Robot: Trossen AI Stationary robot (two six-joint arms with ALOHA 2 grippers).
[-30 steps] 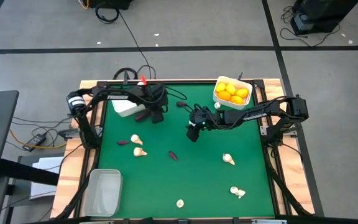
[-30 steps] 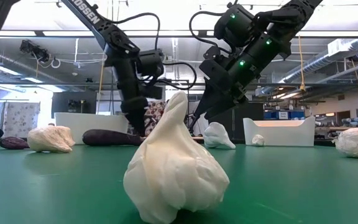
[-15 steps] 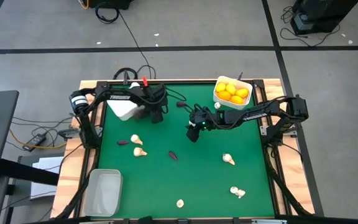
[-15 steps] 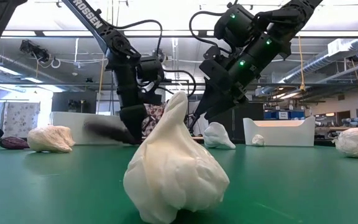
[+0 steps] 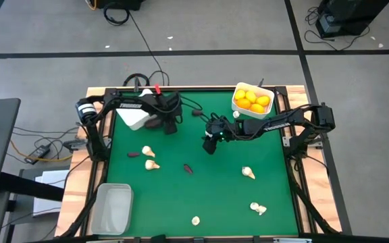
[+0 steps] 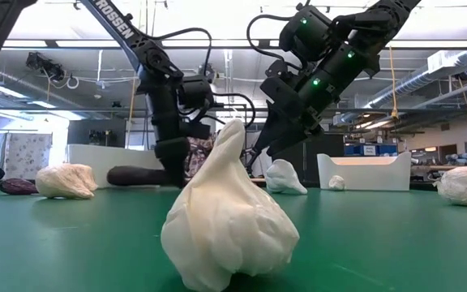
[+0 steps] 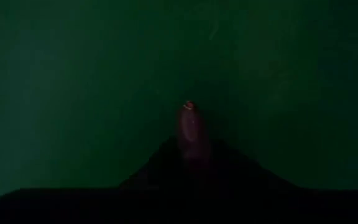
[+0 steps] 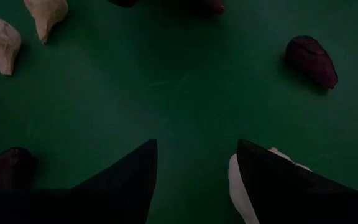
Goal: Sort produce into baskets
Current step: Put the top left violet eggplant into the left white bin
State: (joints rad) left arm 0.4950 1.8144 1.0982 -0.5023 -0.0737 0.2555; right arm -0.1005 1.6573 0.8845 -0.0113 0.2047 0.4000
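open green mat (image 5: 215, 196) lies centre-front; garlic bulbs (image 5: 248, 173) and eggplant piece (image 5: 188, 168) dot it.

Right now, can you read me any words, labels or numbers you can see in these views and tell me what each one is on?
"ROSSEN": white letters on the left arm in the low view; the start of the word is cut off by the picture's edge.
White lettering on the left arm's link in the high view: too small to read.
No other readable text; none shows on the baskets or produce.

The left gripper (image 5: 169, 125) now holds a dark purple eggplant (image 6: 136, 175) up off the green mat, near the white basket (image 5: 132, 117) at the far left corner. Before, it lay flat.
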